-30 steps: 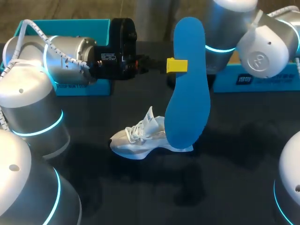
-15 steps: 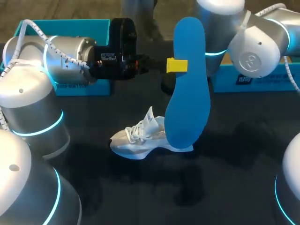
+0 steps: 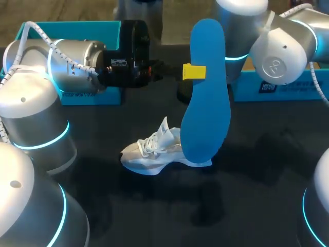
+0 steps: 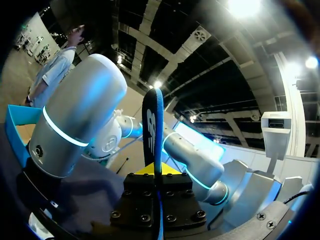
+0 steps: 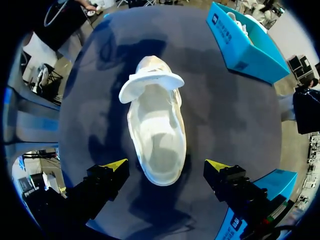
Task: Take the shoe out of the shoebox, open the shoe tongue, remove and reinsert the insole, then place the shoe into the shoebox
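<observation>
L fingers [image 3: 194, 72]: clamped on blue insole [image 3: 205, 103], one finger on each flat face, above its mid-length. In the L wrist view the insole [image 4: 152, 125] stands edge-on between the yellow tips [image 4: 150, 169].
Insole pos.: out of the shoe, upright, long axis vertical. In the head view its lower end overlaps the shoe's heel area; contact cannot be told.
Shoe [image 3: 151, 153]: white, sole down on bench [image 3: 257, 195], near centre, toe toward L arm side.
Tongue [image 5: 150, 82]: pulled up and fwd toward the toe; shoe opening exposed.
R fingers [image 5: 114, 165]: spread wide, holding nothing. They hang above the shoe [image 5: 156, 135], one yellow tip on each side of the heel, no contact visible.
L teal box [image 3: 110, 95]: rear of bench, partly behind L arm, well apart from the shoe.
R teal box [image 3: 293, 87]: rear of bench, R arm side, well apart from the shoe.
</observation>
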Available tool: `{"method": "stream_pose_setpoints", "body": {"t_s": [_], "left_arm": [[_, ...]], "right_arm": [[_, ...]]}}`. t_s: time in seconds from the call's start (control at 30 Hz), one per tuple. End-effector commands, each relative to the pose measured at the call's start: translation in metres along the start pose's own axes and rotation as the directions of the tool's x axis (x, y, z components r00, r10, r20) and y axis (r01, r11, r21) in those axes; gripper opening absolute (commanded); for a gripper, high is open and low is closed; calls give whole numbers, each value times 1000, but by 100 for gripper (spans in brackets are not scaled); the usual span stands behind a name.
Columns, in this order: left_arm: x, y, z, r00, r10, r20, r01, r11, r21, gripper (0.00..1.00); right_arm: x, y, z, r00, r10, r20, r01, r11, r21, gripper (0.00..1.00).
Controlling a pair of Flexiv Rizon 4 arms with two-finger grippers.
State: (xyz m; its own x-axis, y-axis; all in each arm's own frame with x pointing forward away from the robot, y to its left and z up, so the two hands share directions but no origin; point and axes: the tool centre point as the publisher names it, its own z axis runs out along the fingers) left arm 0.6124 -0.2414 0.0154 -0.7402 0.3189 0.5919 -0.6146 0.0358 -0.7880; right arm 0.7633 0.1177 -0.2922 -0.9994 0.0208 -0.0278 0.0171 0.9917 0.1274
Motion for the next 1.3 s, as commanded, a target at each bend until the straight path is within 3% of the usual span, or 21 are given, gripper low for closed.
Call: {"method": "stream_pose_setpoints", "body": {"t_s": [0.03, 0.93, 1.3], "left_arm": [[0, 1, 1, 1000, 1, 0, -1, 1000, 3, 0], [0, 1, 1, 1000, 1, 0, -1, 1000, 3, 0], [0, 1, 1, 1000, 1, 0, -1, 1000, 3, 0]], "right_arm": [[0, 1, 1, 1000, 0, 0, 0, 1000, 2, 100], [0, 1, 1, 1000, 6, 3, -6, 1000, -2, 100], [-5, 18, 8, 999, 30, 14, -30, 1000, 7, 100]]}}
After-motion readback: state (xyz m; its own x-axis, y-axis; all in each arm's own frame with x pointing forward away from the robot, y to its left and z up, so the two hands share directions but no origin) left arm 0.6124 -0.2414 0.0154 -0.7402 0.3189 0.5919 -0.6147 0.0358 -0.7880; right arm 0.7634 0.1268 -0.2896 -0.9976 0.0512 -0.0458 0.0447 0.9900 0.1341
